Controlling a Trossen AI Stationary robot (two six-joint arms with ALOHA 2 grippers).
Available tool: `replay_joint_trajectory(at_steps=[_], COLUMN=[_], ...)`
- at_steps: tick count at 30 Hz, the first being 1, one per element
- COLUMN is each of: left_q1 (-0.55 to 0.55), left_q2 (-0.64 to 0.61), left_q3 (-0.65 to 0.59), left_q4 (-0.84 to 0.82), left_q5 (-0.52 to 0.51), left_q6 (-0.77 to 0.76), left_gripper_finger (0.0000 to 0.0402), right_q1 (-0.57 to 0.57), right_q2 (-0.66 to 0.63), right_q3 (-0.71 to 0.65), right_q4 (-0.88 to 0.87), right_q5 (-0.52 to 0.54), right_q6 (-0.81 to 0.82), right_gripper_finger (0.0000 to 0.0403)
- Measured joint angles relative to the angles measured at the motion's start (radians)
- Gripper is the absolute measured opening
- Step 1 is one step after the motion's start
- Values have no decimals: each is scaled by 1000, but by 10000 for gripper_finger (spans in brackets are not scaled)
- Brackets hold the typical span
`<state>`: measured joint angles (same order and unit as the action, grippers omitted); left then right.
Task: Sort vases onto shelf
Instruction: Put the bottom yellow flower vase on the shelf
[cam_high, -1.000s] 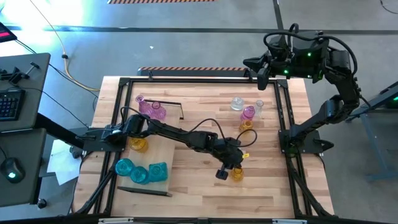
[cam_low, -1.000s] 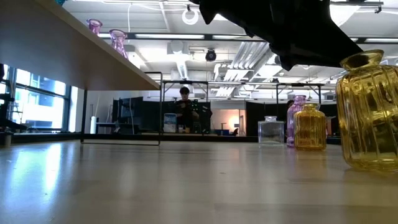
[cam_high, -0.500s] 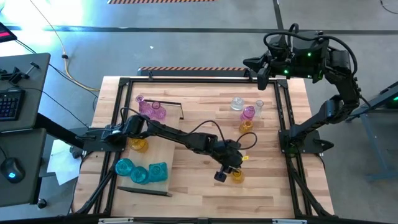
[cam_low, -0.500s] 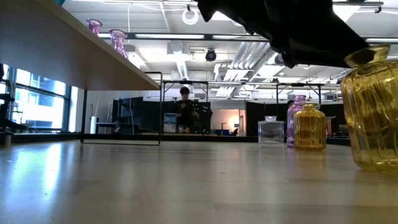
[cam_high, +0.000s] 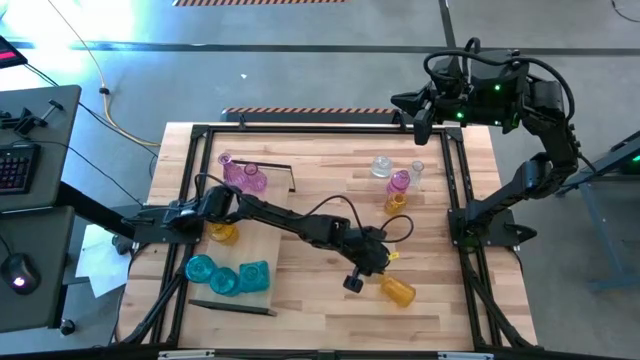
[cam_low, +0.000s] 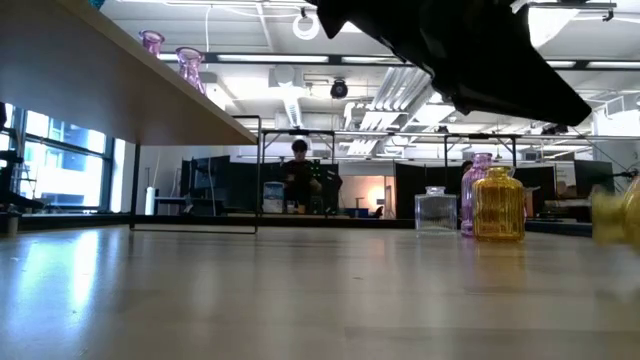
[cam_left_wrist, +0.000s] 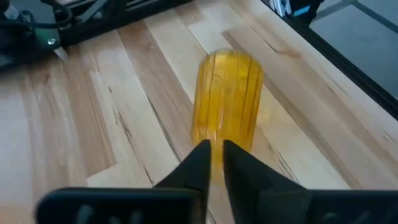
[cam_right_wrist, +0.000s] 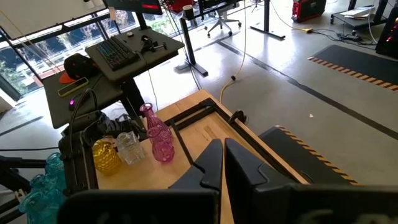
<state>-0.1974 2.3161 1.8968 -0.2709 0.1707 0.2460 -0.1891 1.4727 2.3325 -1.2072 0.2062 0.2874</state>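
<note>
The left hand (cam_high: 355, 280) hovers low over the tabletop (cam_high: 320, 310) with its fingers nearly closed and holding nothing; just beside it, the amber vase (cam_high: 398, 291) lies tipped on its side. The step in hand seems a failed pick, so the next move calls for regrasping this vase before carrying it to the shelf (cam_high: 262, 245), where teal vases (cam_high: 227, 276) already stand. The right hand (cam_high: 421, 118) waits closed, far from the vases.
</note>
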Motion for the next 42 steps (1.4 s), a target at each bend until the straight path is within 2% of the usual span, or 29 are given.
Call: replay_joint_trajectory(at_steps=[3,9,15,18,25,32,36,42], left_q1=[0,3,33,60,130,192,221,233], left_q2=[0,-4,-32,-91,-269,-577,-742,-941], left_q3=[22,36,35,53,100,103,103,67], left_q4=[-19,-33,-55,-37,-142,-382,-552,-753], left_q5=[0,-43,-122,-124,-142,-299,-366,-394], left_q6=[6,20,19,7,-69,-60,-84,-180], left_gripper_finger=[5,1,7,7,7,5,5,5], right_q1=[0,0,8,14,15,91,192,339], right_q2=[0,0,6,6,6,33,33,34], right_q3=[0,0,-27,-45,-45,-52,-135,-398], right_q4=[0,-22,-148,-144,-183,-367,-338,-332], right_q5=[0,-37,-84,-62,-42,-38,-29,-37], right_q6=[0,41,48,27,23,83,186,433], right_gripper_finger=[0,0,0,0,0,4,41,153])
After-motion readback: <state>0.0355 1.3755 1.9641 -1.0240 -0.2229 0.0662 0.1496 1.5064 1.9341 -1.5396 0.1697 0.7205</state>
